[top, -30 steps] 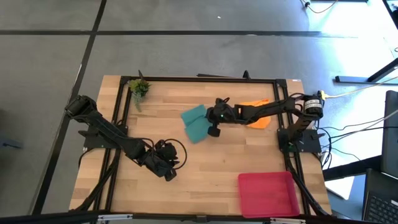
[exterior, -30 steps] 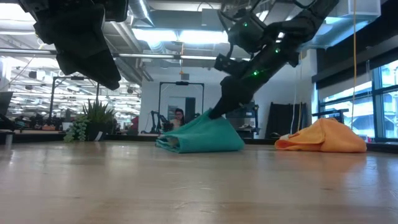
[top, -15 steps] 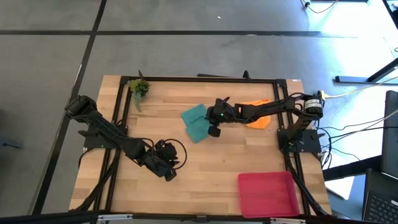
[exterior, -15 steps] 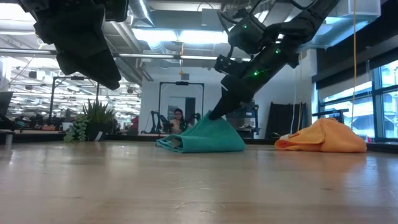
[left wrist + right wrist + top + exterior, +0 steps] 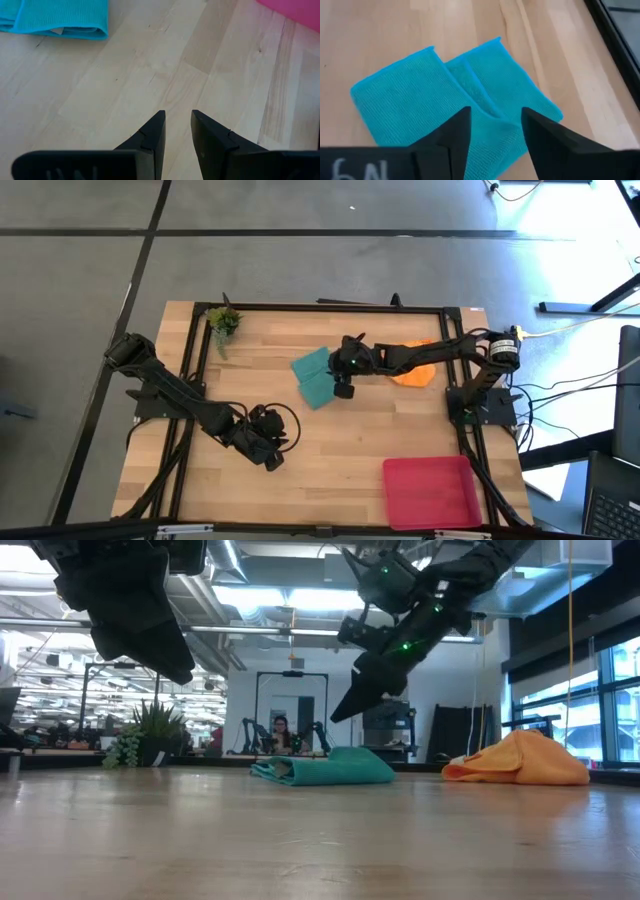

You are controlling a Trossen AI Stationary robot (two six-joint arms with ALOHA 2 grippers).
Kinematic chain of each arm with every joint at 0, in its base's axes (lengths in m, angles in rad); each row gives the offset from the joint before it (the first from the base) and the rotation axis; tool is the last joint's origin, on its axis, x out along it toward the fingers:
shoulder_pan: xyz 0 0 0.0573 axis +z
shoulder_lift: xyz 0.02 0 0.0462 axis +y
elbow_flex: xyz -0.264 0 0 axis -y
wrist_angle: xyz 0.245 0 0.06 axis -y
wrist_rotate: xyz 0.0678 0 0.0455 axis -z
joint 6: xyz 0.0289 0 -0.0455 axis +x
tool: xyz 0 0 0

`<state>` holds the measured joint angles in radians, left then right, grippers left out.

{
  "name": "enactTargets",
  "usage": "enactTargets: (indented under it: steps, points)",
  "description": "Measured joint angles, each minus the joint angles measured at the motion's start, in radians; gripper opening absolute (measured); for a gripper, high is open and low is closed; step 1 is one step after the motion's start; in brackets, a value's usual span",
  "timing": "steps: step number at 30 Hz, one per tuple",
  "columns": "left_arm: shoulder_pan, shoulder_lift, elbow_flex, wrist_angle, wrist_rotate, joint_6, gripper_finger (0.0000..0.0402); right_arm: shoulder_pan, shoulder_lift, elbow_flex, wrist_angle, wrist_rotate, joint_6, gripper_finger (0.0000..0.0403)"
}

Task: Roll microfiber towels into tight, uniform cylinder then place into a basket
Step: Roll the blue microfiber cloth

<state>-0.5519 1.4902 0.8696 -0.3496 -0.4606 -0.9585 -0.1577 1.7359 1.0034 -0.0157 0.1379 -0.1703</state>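
Released since the earlier frame, the teal towel [image 5: 314, 378] now lies folded flat on the table [image 5: 330, 450] near its middle, and the right gripper [image 5: 343, 391] has risen clear above it, fingers parted and empty. Orange towel [image 5: 412, 373] sits bunched just beyond (under the right arm); the basket [image 5: 431, 491] stands well apart at the near right corner. Left gripper [image 5: 177, 131] hovers over bare wood, narrowly open, holding nothing.

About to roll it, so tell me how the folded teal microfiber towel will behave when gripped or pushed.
The folded teal microfiber towel looks limp: it lies flat in loose, uneven layers, so lifted corners would probably droop. It seems light and likely to slide or bunch on the smooth wooden table if pushed. It is unlikely to roll by itself.
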Motion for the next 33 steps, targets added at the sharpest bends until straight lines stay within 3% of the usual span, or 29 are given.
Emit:
enactTargets:
  steps: [8, 18, 25, 33]
  points:
    - [0.000, 0.000, 0.000, 0.000, -0.004, 0.000, 0.0085, 0.010, 0.011, 0.003, -0.089, -0.171, 0.008, 0.0177]
    - [0.000, 0.000, 0.000, -0.005, -0.020, 0.000, 0.0085, 0.004, 0.144, -0.018, -0.054, -0.186, 0.052, 0.0177]
    - [0.000, 0.000, 0.000, -0.008, -0.020, 0.000, 0.0085, 0.055, 0.181, -0.014, 0.014, -0.299, 0.223, 0.0177]
    - [0.000, 0.000, 0.000, -0.009, -0.020, 0.000, 0.0085, 0.159, 0.188, -0.019, 0.181, -0.302, 0.428, 0.0177]
